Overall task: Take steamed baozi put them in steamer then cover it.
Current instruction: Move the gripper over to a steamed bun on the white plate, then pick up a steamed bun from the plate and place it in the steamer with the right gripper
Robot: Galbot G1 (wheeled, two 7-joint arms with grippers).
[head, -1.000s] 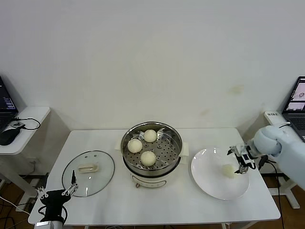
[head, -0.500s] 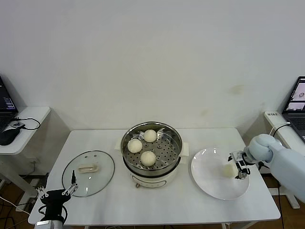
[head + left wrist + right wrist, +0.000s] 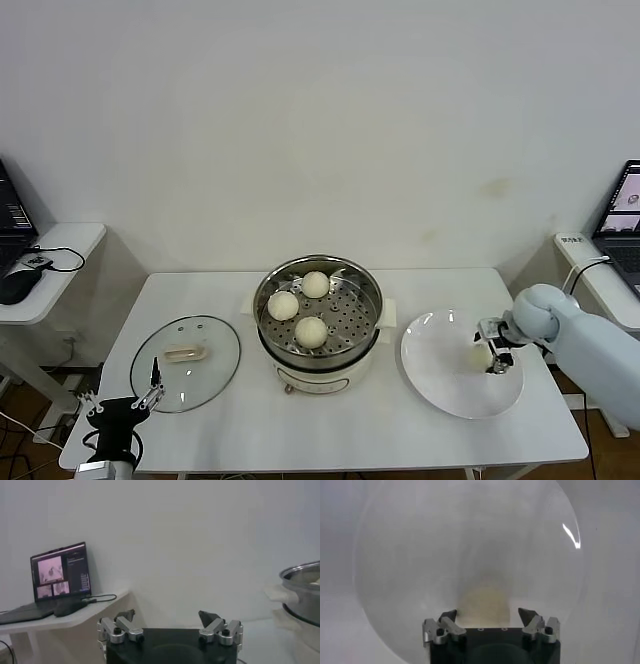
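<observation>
Trouble could come if my right gripper (image 3: 489, 352), its fingers apart around the last steamed baozi (image 3: 479, 354) near the plate's (image 3: 440, 380) right edge, squeezes unevenly and squashes the soft dough, or nudges it sliding across the smooth plate.

Right pincer (image 3: 487, 355): far right of the scene, arm bent inward from the right edge, fingers spread and pointing down. Left pincer (image 3: 122, 400): near left corner, parked, fingers spread wide.
</observation>
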